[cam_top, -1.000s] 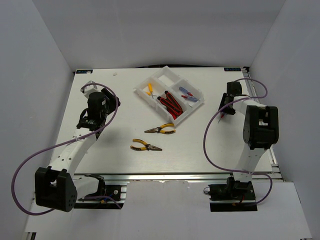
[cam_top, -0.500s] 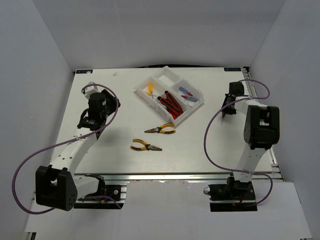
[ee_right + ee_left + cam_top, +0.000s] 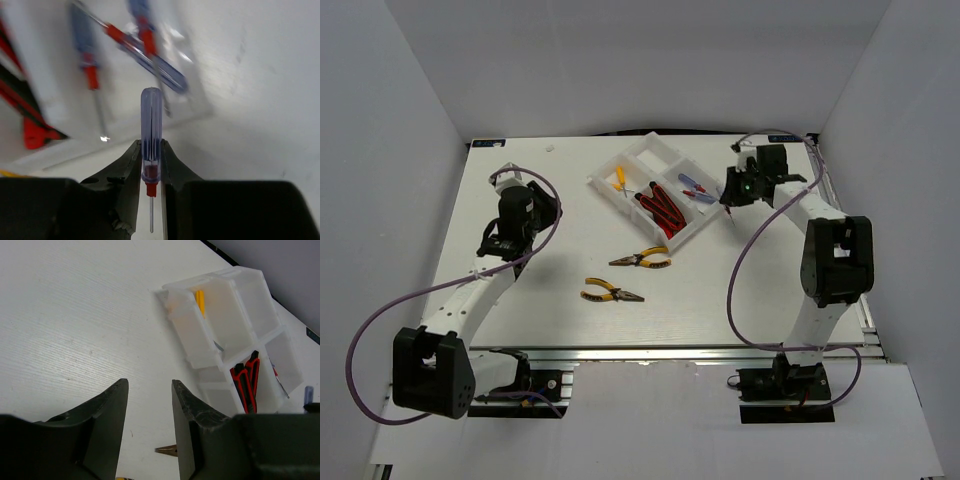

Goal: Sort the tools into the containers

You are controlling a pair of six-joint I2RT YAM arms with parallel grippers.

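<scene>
Holding a blue-handled screwdriver [image 3: 151,117] in the right gripper [image 3: 150,150], I have the fingers pinched shut on the lower end of its handle, at the red collar. In the overhead view it sits right of centre, just beside the right corner of the white tray [image 3: 617,160] and not yet over a compartment.

The left gripper [image 3: 149,405], at the left of the overhead view, hovers about half open with nothing between its fingers. Two pliers [image 3: 640,260] lie on the table below the tray. The red-and-black hand tools [image 3: 660,210] and other screwdrivers [image 3: 692,185] are already inside it.

My worry is the narrow grip: most of the handle sticks out past the fingertips, so a quick swing could pivot it or let it slip. The wrist view is blurred, so lining up is hard. Letting go too close to the low wall could leave it on the rim or rolling onto the table, and overshooting would put it in with the red-and-black hand tools.
</scene>
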